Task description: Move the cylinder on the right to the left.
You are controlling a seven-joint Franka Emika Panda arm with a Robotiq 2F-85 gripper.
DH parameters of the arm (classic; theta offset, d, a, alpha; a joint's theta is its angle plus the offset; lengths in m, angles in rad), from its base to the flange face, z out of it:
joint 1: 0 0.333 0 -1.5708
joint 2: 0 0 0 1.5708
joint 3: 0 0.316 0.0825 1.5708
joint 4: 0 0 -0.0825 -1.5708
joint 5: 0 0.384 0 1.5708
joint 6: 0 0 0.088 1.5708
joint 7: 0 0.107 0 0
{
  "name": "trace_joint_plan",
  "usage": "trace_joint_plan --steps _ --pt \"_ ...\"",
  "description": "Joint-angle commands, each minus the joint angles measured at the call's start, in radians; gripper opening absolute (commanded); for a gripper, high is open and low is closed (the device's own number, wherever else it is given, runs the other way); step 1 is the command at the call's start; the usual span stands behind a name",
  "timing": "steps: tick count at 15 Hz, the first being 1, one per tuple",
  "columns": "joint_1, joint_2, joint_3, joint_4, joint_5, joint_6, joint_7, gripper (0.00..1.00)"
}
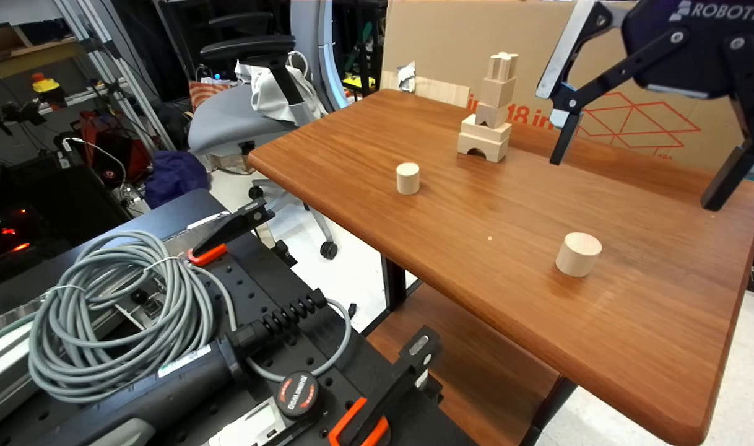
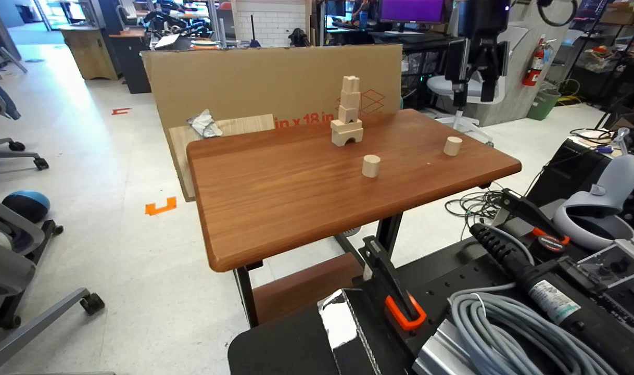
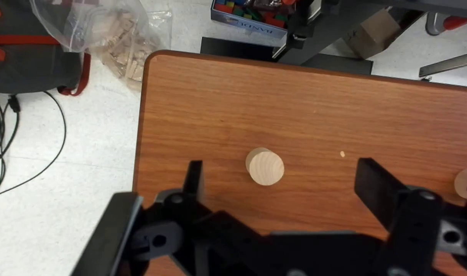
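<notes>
Hanging above the worktop, my pincer has its jaws spread wide, with nothing between them. What I have to get right is the drop: the squat wooden cylinder I am after lies below the fingertips, and in the wrist view it shows between them, a touch nearer the one on that picture's left and slightly ahead of the line joining them. It stands upright on a flat end, so its axis runs up and down; being round, it should need no turn of the wrist, and I judge that a small sideways correction on the way down would straddle it. In both exterior views it sits toward the right end of the worktop, well apart from the narrower cylinder and the block tower. It is pale beige, with plain sides and a flat round top where the wrist view shows fine curved grain. I take "left" to mean toward that narrower piece, so grasp and carry are both to do.
</notes>
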Motion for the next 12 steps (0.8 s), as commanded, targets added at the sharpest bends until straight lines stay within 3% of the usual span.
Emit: trace_joint_plan --steps 1,12 --pt "-0.020 0.088 0.031 0.079 -0.011 -0.004 0.035 1.00" --pt "-0.003 0.216 0.029 0.158 -0.062 0.000 0.119 1.00"
